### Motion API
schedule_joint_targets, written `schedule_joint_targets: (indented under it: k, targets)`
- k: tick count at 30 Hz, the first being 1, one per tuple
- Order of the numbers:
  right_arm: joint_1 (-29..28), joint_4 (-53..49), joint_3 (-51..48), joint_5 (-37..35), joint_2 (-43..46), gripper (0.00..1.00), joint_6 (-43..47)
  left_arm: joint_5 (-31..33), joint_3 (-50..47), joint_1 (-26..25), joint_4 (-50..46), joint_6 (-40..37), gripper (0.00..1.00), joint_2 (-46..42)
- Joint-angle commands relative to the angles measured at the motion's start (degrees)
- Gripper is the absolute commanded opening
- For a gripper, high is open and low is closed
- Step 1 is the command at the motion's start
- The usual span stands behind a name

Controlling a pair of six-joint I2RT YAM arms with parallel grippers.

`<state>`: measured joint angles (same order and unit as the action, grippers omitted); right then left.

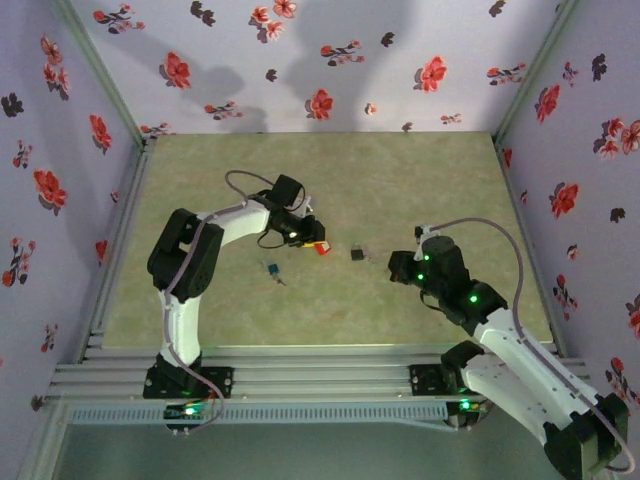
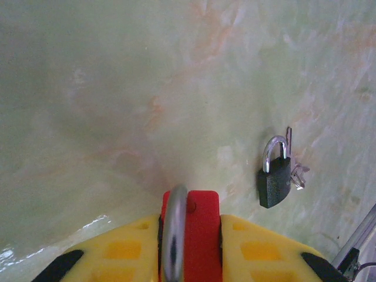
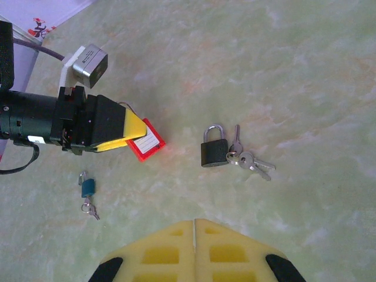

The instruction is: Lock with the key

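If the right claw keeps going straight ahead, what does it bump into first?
Probably the black padlock, lying just ahead of the right gripper; it might touch the table first, since depth is unclear.

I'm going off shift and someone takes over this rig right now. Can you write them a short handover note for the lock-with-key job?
Left hand: shut on the red rectangular padlock, steel shackle towards the wrist.
Right hand: shut, empty.
On the table: black padlock with a bunch of small silver keys beside it. The small blue padlock lies apart, nearer the left arm.
Done: red padlock grasped.
Left: pick up the right key, insert it, turn. No key is held yet.
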<state>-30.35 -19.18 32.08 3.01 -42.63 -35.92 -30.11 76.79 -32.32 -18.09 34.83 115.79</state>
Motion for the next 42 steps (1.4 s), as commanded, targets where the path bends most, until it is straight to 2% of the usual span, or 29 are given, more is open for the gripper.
schedule_joint_targets:
  k: [1,12,23,30,37,42]
  targets:
    - [0.3,1.6,-0.1,0.8,0.7,0.00,1.3,-0.3,1.4,-0.3,-1.8,-1.9,0.19,0.8]
    - [0.2,1.2,0.4,1.2,0.4,0.00,0.9,-0.3,1.3,-0.3,-2.5,-2.4,0.35,0.8]
    - [0.3,1.1,0.4,1.5,0.3,0.00,0.6,0.4,2.0,-0.3,-3.5,-3.0,0.45,0.8]
    - [0.3,0.8,-0.3,1.9,0.3,0.00,0.7,1.6,2.2,0.0,-4.6,-3.5,0.47,0.0]
    - [0.2,-0.2,-0.1,1.6,-0.5,0.00,1.4,5.5,1.2,0.2,-5.8,-3.6,0.55,-4.4]
    - [0.3,-0.9,1.3,1.4,-3.0,0.00,2.1,9.8,-0.8,0.2,-6.0,-2.7,0.61,-11.9]
